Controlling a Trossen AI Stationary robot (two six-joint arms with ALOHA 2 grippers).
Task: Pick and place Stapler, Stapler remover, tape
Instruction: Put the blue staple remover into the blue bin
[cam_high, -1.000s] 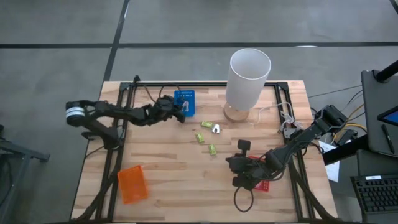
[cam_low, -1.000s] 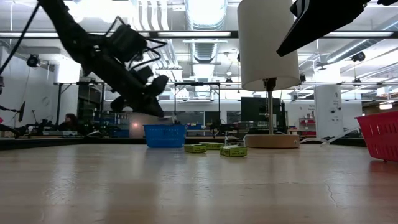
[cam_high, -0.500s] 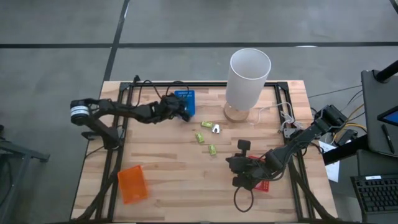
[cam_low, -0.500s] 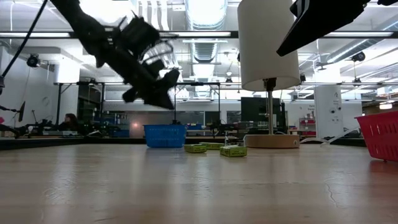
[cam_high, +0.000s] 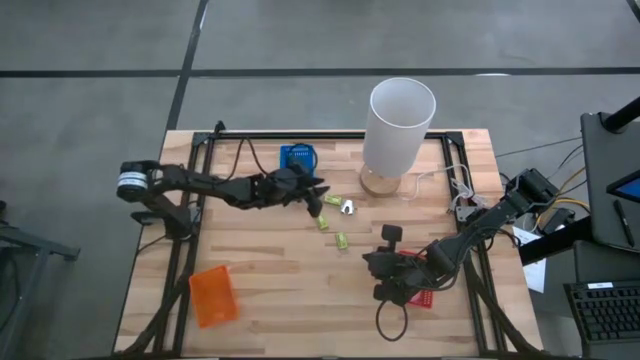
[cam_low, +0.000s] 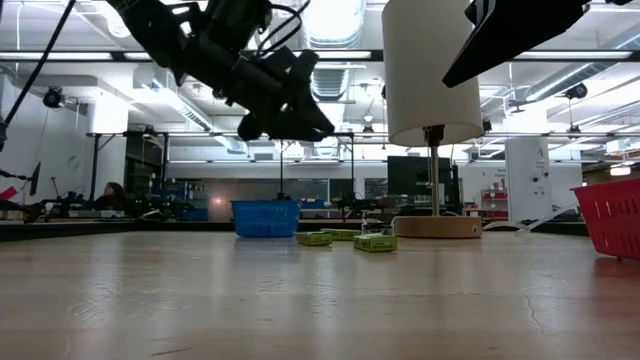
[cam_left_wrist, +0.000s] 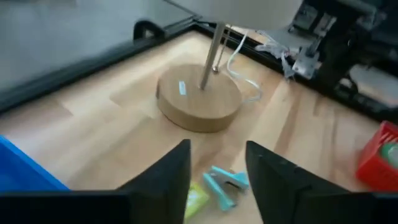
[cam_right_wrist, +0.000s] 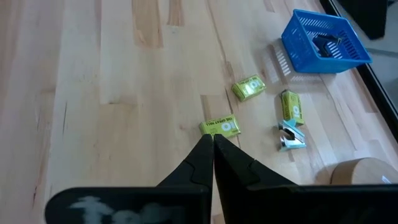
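Note:
The stapler remover (cam_left_wrist: 226, 181), pale blue, lies on the wood beside green boxes (cam_high: 322, 222) near the lamp base (cam_left_wrist: 199, 99). My left gripper (cam_high: 318, 193) hangs open above the table just left of the remover, holding nothing; the remover shows between its fingers (cam_left_wrist: 179, 169) farther off. A dark thing, perhaps the stapler (cam_right_wrist: 326, 42), lies in the blue basket (cam_high: 296, 156). A greenish ring, perhaps tape (cam_left_wrist: 390, 153), shows in the red basket (cam_left_wrist: 377, 155). My right gripper (cam_high: 374, 260) waits shut by the red basket (cam_high: 422, 297).
A tall white lamp (cam_high: 400, 122) stands at the far middle, its cord (cam_high: 430, 180) trailing right. An orange basket (cam_high: 213, 295) sits at the near left. Three green boxes (cam_right_wrist: 221, 126) lie scattered mid-table. Bare wood lies between the baskets.
My left gripper has moved from beside the blue basket toward the table's right, toward the stapler remover and green boxes, and has risen. Its fingers, together before, now stand apart.

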